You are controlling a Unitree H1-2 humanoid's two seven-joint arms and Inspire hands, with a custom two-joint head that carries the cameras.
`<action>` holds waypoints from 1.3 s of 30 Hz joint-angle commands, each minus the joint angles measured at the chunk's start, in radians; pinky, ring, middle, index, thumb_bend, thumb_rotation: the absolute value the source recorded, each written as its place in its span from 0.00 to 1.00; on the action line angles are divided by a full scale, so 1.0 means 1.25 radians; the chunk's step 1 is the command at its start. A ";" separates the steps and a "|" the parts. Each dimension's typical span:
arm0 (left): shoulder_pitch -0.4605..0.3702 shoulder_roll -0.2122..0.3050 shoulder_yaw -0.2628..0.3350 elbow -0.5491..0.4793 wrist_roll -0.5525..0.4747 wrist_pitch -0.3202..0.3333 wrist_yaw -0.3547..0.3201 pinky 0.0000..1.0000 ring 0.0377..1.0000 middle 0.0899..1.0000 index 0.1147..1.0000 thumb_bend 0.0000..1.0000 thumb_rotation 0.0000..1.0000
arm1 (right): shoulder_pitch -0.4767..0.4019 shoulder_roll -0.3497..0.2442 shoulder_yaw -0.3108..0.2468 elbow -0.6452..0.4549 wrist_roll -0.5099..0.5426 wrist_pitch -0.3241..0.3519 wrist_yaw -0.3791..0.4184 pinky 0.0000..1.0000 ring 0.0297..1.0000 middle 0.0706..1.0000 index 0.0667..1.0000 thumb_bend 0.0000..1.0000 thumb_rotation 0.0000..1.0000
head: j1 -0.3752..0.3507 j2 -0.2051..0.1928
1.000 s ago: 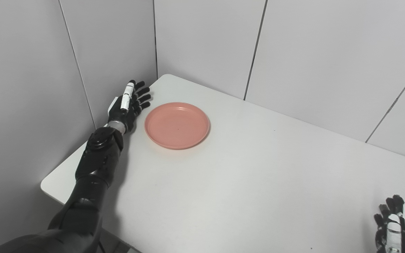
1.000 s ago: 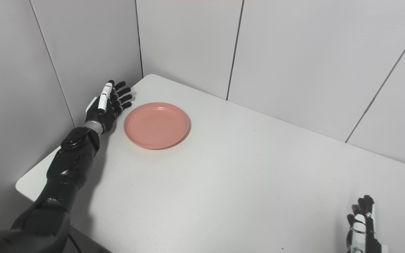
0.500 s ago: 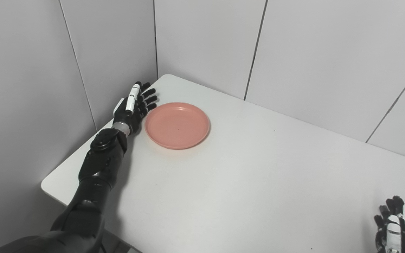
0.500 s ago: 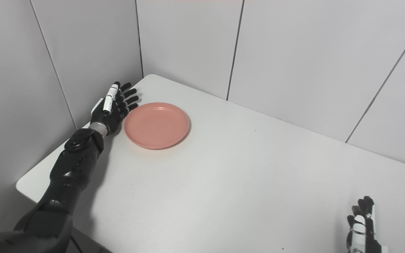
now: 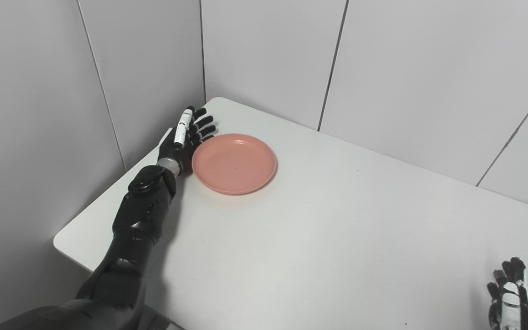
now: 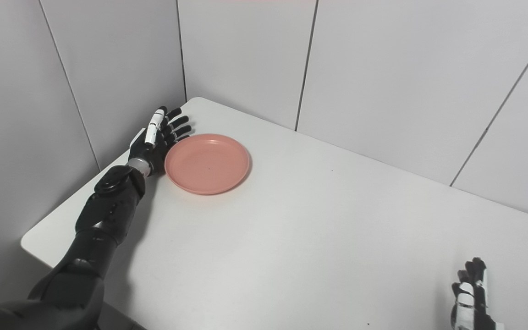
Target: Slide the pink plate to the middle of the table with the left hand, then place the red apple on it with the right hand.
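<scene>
My black robotic left hand (image 5: 182, 143), fingers spread and empty, sits against the round pink plastic plate's (image 5: 234, 163) left rim, table centre lying rightward.

Head cameras look down; both share the table (image 5: 319, 238).

This looks like a bare robot test cell in a lab rather than a home: a plain white table (image 5: 337, 238) with rounded corners stands in a far-left corner of pale grey wall panels (image 5: 410, 68) split by thin dark seams, without furnishings or decoration.
</scene>
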 commanded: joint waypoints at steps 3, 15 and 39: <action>-0.011 -0.003 -0.010 -0.008 -0.005 0.006 -0.013 0.89 0.88 0.89 0.87 0.32 1.00 | -0.010 0.005 -0.003 -0.021 0.000 0.003 -0.002 1.00 1.00 1.00 1.00 0.00 1.00 | -0.001 0.000; -0.001 -0.021 -0.013 -0.045 -0.009 0.025 -0.009 0.88 0.87 0.88 0.86 0.32 1.00 | -0.010 0.009 -0.004 -0.025 0.009 0.014 0.000 1.00 1.00 1.00 1.00 0.00 1.00 | -0.004 0.003; 0.008 -0.059 -0.042 -0.112 0.005 0.069 0.019 0.89 0.88 0.87 0.85 0.31 1.00 | -0.005 0.010 -0.001 -0.031 -0.007 0.009 0.000 1.00 1.00 1.00 0.99 0.00 1.00 | -0.018 0.015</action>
